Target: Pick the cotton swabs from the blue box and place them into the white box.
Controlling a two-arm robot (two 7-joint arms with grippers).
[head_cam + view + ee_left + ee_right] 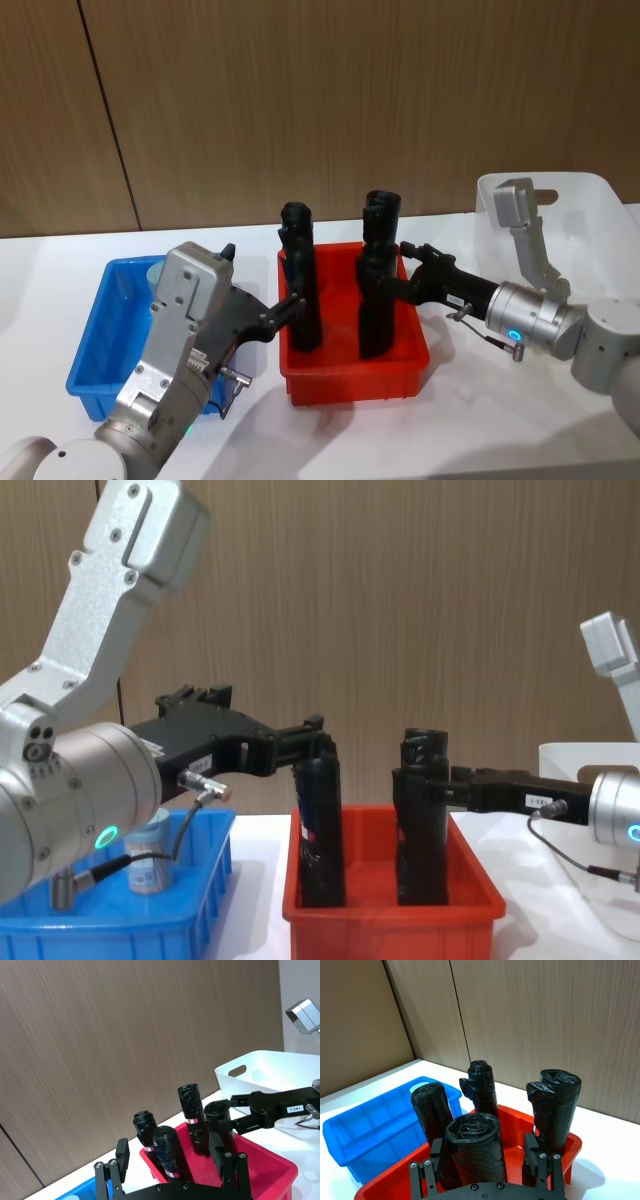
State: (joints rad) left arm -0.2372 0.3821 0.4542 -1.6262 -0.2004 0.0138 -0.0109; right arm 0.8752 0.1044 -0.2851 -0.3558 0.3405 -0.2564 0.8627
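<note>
Both grippers sit at the red bin, not at the blue box. Left gripper reaches in from the left, its fingers apart around the near-left black roll near its top end; no squeeze evident. Right gripper comes in from the right at the near-right roll, fingers spread either side of it in the right wrist view; whether they press on it, cannot tell. One swab tub stands upright in the blue box, long axis vertical, seen from the chest camera just under the left forearm. It lies to the left of and behind the left gripper's tips, back toward that arm's wrist. White box stands at far right, behind the right arm. Judgement: left arm is much the nearer to the tub, but it points the wrong way; it would need to pull back from the roll, swing left and come down over the lid.
</note>
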